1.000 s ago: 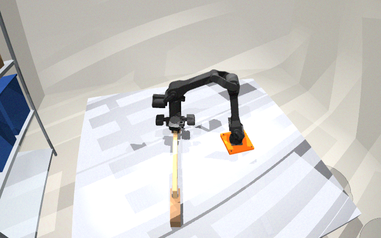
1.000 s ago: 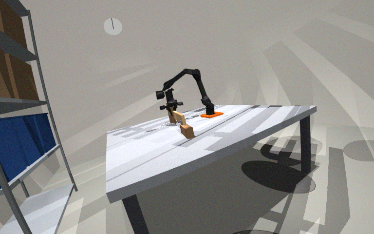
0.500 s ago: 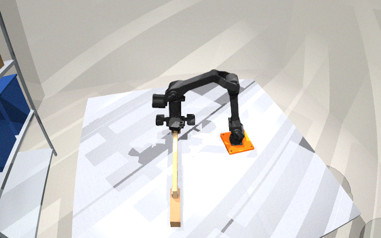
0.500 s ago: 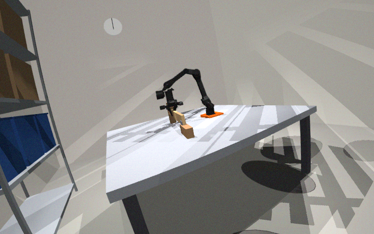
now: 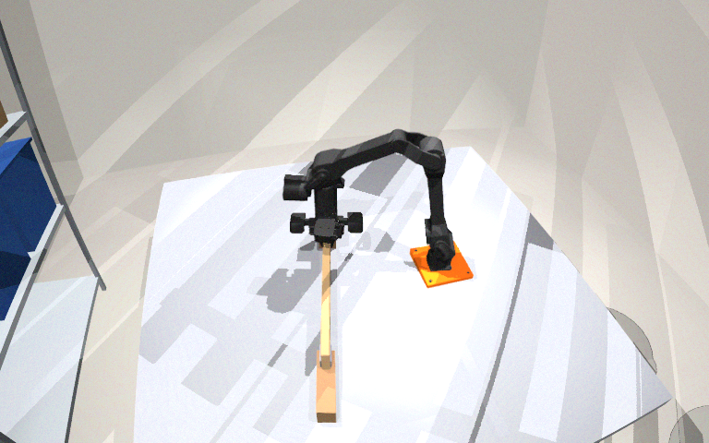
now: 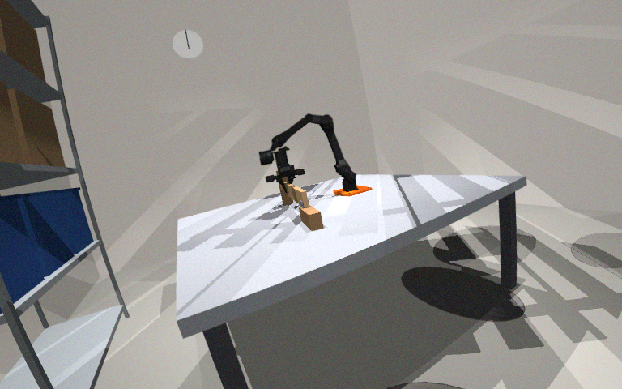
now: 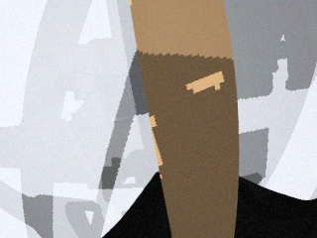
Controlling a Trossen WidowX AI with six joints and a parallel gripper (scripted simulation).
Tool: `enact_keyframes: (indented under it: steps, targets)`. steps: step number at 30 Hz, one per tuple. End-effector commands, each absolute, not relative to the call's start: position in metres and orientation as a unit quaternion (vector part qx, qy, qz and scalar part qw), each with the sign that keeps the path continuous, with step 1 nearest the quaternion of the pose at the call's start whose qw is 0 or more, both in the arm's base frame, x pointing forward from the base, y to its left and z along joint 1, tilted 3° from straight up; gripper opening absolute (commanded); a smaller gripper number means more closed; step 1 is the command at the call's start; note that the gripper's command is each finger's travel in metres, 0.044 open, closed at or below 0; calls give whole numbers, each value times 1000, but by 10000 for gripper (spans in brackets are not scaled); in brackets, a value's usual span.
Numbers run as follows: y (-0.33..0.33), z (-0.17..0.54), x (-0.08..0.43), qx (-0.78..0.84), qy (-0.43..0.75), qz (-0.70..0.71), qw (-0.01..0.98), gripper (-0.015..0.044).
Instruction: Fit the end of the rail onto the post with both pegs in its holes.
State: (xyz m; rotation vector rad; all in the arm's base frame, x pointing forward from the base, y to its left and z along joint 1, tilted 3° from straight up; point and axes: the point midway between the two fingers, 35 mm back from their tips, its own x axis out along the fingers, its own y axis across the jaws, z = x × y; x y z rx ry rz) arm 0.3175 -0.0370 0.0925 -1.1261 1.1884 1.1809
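Exterior view: jaws (image 5: 326, 241) (image 6: 285, 185) closed partway on the wooden bed rail (image 5: 325, 307) (image 6: 299, 194) (image 7: 193, 124), near the wooden post (image 6: 286, 197), well in from the worktop's (image 5: 234, 209) (image 6: 257, 256) left edge

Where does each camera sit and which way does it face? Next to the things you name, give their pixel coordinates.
Top: high above the table (image 5: 407, 334) (image 6: 257, 256), angled down at the rail (image 5: 325, 307) (image 6: 299, 194) (image 7: 193, 124); shows the whole arm (image 5: 366, 151) (image 6: 337, 142) and its orange base plate (image 5: 454, 277) (image 6: 364, 189).
Exterior: off the table's edge, looking across it past the footboard block (image 5: 326, 391) (image 6: 312, 219); whole arm, smaller.
Wrist: on the arm, facing along the end effector (image 5: 326, 240) (image 6: 285, 186) onto the rail; only black parts at the bottom edge.
Top and exterior share the arm, rail, block and shelf unit (image 5: 65, 206) (image 6: 78, 172).
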Motion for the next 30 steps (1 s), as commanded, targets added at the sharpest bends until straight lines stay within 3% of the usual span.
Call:
enact_keyframes:
  steps: [1,30]
  targets:
    - [-40,94,319,-474,496,493,534,0]
    - [-40,94,320,-474,496,493,534,0]
